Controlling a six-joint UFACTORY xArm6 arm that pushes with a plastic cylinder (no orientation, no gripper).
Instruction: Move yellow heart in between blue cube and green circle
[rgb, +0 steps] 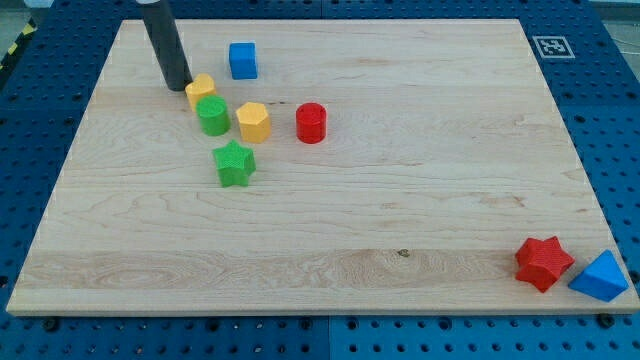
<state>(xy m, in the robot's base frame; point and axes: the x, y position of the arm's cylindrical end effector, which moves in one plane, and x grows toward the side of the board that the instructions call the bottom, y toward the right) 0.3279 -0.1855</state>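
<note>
Blue pyramid (601, 277) irrelevant; tip (178, 86), bare rod with no jaws, touching yellow heart (200, 90) at 9 o'clock; risk: push shoves green circle (212, 116) instead of threading toward blue cube (243, 60).

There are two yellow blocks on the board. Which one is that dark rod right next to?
The yellow heart, the upper-left of the two. My tip sits just at its left edge, while the other yellow block, a hexagon shape, lies farther right, beyond the green circle.
</note>
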